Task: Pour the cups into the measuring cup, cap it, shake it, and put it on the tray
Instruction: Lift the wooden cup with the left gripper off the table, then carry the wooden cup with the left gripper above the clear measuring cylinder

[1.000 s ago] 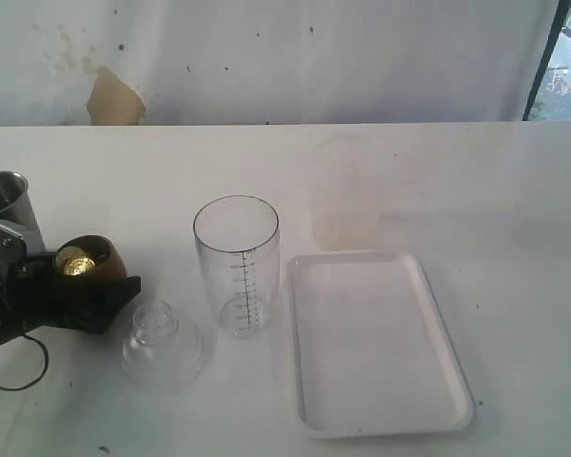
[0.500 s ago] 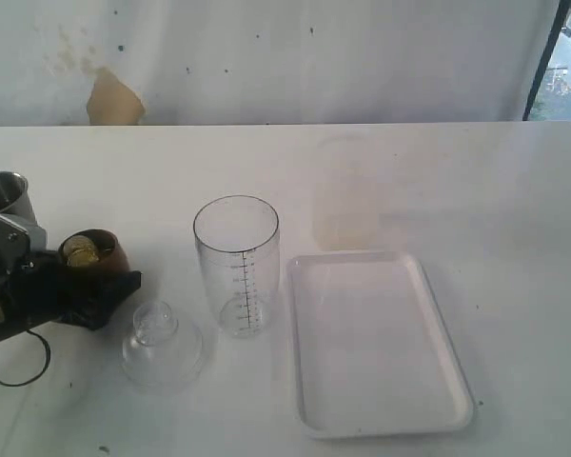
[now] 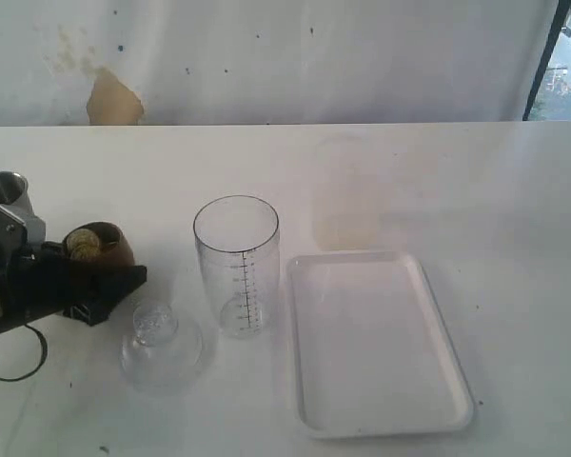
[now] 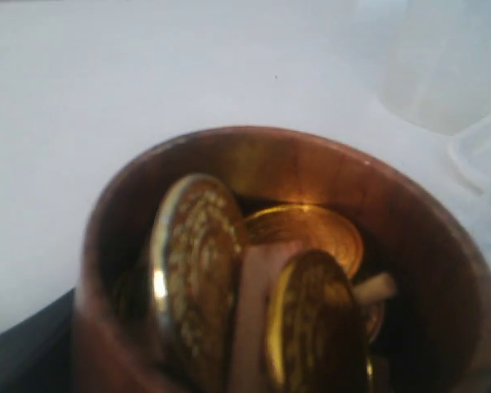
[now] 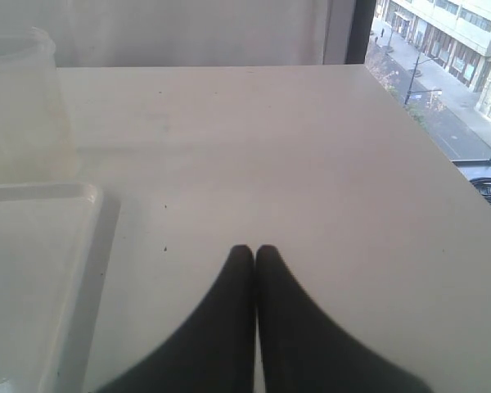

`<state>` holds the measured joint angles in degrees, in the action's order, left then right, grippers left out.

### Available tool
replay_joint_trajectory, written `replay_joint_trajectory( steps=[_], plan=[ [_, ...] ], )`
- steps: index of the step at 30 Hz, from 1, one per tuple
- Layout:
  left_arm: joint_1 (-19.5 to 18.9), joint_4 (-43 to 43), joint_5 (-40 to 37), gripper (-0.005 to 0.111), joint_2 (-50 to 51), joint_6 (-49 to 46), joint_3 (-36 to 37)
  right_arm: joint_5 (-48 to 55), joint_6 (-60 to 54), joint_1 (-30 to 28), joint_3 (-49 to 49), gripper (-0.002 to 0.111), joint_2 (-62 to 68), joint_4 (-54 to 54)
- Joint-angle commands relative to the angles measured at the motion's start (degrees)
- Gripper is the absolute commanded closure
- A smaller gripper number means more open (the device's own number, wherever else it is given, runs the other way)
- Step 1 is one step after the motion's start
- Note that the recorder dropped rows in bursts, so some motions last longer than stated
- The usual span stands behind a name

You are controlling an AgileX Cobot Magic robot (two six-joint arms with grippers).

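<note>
The dark-brown wooden cup (image 3: pixel 102 248), holding gold coins (image 4: pixel 200 270), sits between the fingers of my left gripper (image 3: pixel 109 267) at the table's left side; the gripper is shut on it. Just behind the left arm stands the steel tumbler (image 3: pixel 5 195). Upright in the middle is the clear measuring cup (image 3: pixel 237 267), with nothing in it. The dome cap (image 3: pixel 160 343) lies on the table in front of the wooden cup. To the right of the measuring cup lies the white tray (image 3: pixel 376 343). My right gripper (image 5: pixel 254 250) is shut and holds nothing; it is out of the exterior view.
A faint frosted cup (image 3: pixel 344 195) stands behind the tray and also shows in the right wrist view as the frosted cup (image 5: pixel 20 106), beside the tray's corner (image 5: pixel 33 270). A black cable (image 3: pixel 14 367) loops under the left arm. The table's right edge (image 5: pixel 442 155) is near a window.
The left gripper has closed in on the wooden cup. Cup and gripper have risen a little and shifted slightly right. Nothing else has moved.
</note>
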<state>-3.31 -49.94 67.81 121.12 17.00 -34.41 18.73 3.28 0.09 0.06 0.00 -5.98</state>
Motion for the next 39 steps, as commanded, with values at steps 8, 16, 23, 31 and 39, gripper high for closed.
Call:
replay_joint_trajectory(
  steps=[8,16,23,31,39],
  plan=[
    [0.24,-3.07,-0.51,0.107,-14.90,8.63,1.34,-0.56,-0.49,-0.01,-0.06,0.108,0.00,-0.02],
    [0.24,0.24,-6.93,0.107,-17.81,9.56,2.07,-0.56,-0.49,-0.01,-0.06,0.108,0.00,-0.02],
    [0.24,1.52,-7.33,0.107,-17.81,6.46,2.07,-0.56,-0.49,-0.01,-0.06,0.108,0.00,-0.02],
    [0.88,1.68,-4.30,0.107,-17.81,6.18,2.07,-0.56,-0.49,-0.01,-0.06,0.108,0.00,-0.02],
    [6.50,-0.62,2.16,0.107,-17.81,10.51,0.05,-0.56,-0.49,-0.01,-0.06,0.108,0.00,-0.02]
  ],
)
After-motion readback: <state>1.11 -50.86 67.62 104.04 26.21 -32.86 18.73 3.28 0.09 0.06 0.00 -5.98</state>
